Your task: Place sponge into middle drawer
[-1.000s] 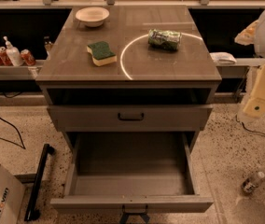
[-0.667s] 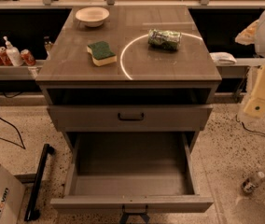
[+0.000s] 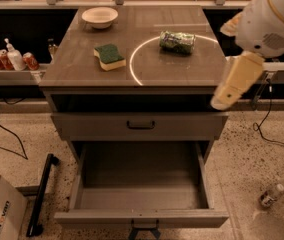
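Sponge (image 3: 109, 56) on cabinet top (image 3: 182, 71), middle drawer (image 3: 142, 181) below, end effector (image 3: 222, 100) right.

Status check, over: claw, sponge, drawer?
Claw at cabinet right front corner, apart from sponge. Sponge lies on cabinet top, left half. Middle drawer open; nothing in the way.

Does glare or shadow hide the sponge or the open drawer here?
Camera view: a bright glare arc crosses the countertop beside the sponge, not over it; the middle drawer is dim but visible; the gripper, right of the cabinet, is well lit.

Green-faced yellow sponge (image 3: 110, 57) sits on the grey-brown bench (image 3: 77, 64); cream gripper (image 3: 224, 98) hangs at its right edge; grey middle drawer (image 3: 141, 176) below.
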Robot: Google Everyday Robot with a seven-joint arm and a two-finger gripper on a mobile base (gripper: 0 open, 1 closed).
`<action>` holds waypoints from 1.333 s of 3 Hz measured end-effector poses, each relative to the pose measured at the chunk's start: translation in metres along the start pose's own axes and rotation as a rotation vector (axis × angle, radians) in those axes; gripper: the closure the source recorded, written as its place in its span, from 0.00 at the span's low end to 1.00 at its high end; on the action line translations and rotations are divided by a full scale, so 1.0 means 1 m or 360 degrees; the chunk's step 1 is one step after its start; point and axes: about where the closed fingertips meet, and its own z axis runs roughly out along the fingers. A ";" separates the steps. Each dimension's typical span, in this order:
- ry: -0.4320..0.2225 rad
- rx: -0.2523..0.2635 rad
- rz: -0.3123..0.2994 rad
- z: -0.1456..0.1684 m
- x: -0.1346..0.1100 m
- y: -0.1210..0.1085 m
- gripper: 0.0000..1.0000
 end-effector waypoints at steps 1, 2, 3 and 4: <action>-0.0186 0.0024 0.0036 0.025 -0.033 -0.026 0.00; -0.0318 0.0021 0.0082 0.050 -0.059 -0.053 0.00; -0.0318 0.0022 0.0082 0.050 -0.059 -0.053 0.00; -0.0364 0.0051 0.0163 0.065 -0.065 -0.051 0.00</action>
